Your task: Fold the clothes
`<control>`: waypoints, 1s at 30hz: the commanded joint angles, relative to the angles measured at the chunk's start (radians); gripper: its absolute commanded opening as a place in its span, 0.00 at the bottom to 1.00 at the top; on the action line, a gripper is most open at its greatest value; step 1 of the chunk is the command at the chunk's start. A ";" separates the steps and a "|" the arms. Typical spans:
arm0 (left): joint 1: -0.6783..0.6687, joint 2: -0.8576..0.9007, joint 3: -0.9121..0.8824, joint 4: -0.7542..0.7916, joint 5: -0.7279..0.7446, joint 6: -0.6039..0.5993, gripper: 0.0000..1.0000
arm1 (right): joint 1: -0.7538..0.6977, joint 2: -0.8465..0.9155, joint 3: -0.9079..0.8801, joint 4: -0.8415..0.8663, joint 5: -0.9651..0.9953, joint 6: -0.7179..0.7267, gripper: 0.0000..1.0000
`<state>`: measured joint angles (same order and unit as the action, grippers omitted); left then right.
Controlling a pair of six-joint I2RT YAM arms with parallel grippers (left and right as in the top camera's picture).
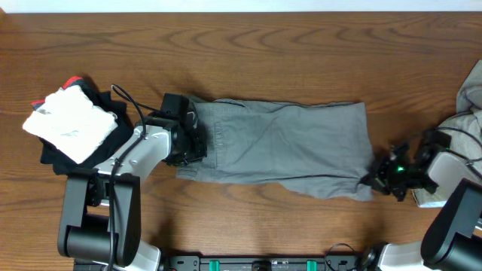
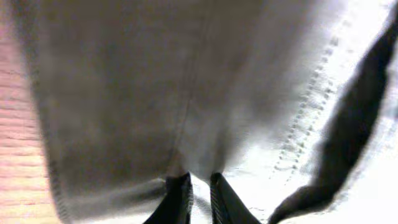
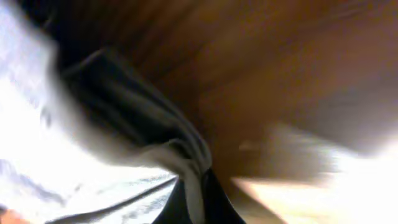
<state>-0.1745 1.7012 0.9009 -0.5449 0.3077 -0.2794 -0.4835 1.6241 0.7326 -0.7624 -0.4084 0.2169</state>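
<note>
While grey shorts [image 1: 286, 147] lie flat, left pincer [image 1: 190, 144] and right pincer [image 1: 374, 178] each clench an end.

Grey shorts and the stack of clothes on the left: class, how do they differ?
The grey shorts lie spread out long; the stack is folded and layered. The shorts are one colour; the stack shows white over black, with some red. The left gripper and right gripper hold the shorts' ends; neither holds the stack. Both rest on the table.
</note>
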 commanded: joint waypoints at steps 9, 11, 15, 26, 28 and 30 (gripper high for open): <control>0.005 0.027 -0.009 -0.018 -0.091 0.013 0.14 | -0.085 0.027 0.030 -0.006 0.348 0.082 0.01; 0.005 0.027 -0.009 -0.019 -0.091 0.013 0.14 | -0.085 0.027 0.031 -0.013 0.332 0.081 0.02; 0.005 0.026 -0.009 -0.018 -0.091 0.013 0.14 | -0.085 0.020 0.045 -0.016 0.184 -0.005 0.05; 0.005 -0.183 0.022 -0.025 -0.088 0.024 0.15 | -0.056 -0.170 0.321 -0.154 0.042 -0.040 0.18; 0.005 -0.262 0.023 -0.018 -0.092 0.024 0.23 | -0.016 -0.216 0.355 -0.156 0.003 -0.057 0.18; 0.006 -0.314 0.023 0.001 -0.099 0.024 0.38 | 0.037 -0.249 0.369 -0.154 -0.024 -0.077 0.18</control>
<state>-0.1719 1.4670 0.9012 -0.5594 0.2436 -0.2592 -0.5144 1.4242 1.0744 -0.9092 -0.3588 0.1841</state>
